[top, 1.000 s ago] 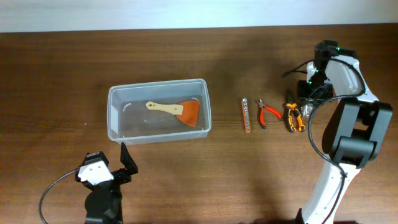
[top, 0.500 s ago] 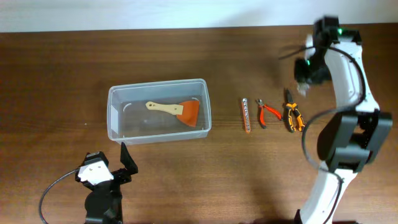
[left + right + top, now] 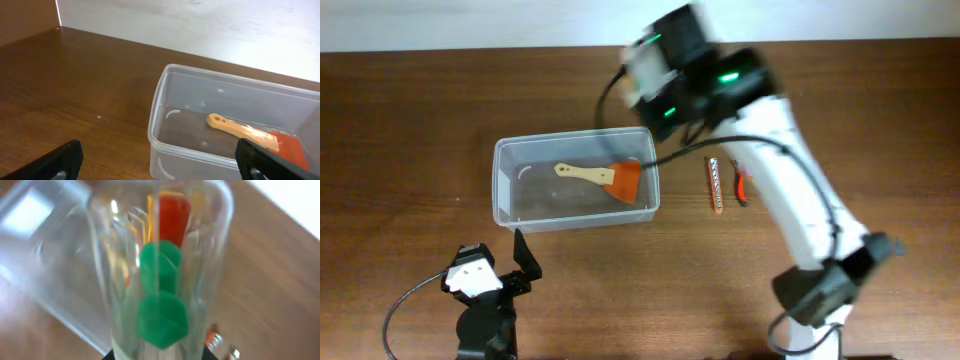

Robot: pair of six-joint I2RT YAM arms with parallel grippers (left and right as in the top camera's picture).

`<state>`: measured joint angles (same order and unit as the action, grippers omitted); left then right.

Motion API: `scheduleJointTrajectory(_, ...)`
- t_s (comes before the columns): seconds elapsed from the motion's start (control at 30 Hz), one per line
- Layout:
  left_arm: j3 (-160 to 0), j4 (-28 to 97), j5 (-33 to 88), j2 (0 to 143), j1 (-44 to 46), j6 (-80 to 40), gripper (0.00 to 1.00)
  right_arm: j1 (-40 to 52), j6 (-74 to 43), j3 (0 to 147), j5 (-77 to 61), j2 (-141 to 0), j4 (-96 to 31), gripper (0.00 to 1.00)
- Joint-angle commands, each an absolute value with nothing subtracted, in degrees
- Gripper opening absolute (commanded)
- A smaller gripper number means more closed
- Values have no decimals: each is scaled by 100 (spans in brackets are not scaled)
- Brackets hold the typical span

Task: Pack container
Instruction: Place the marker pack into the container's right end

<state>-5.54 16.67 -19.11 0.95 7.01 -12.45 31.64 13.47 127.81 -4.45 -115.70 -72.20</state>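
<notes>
The container [image 3: 506, 190] is a clear rectangular tub at left of centre on the brown table. It holds a scraper [image 3: 610, 178] with a wooden handle and an orange blade. The tub also shows in the left wrist view [image 3: 160, 125] with the scraper [image 3: 240, 129], and blurred in the right wrist view [image 3: 45, 260]. My right gripper [image 3: 655, 80] is blurred above the tub's far right corner. It is shut on a clear plastic case [image 3: 160, 280] with green and red pieces inside. My left gripper [image 3: 160, 170] is open and empty, just in front of the tub's near left corner.
An orange and silver rod [image 3: 717, 186] lies right of the tub. Red-handled pliers [image 3: 741, 190] lie beside it, partly under my right arm. The left arm's wrist and gripper sit at the front left. The table's far edge meets a white wall.
My right arm has swung fast from the far right of the table to the left, carrying the clear case to above the tub's far right corner. The left arm has not moved.
</notes>
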Motion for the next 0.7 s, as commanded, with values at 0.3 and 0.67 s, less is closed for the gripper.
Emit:
scheduleJointTrajectory(0.3, -532, 1671, -1933, 69, 725, -1194, 99, 3763, 3728, 12551, 561, -13561, -7094, 9)
scheduleJointTrajectory(0.67, -532, 1671, -1933, 69, 725, -1194, 99, 3634, 2565, 13211, 703, -13100, -7483, 99)
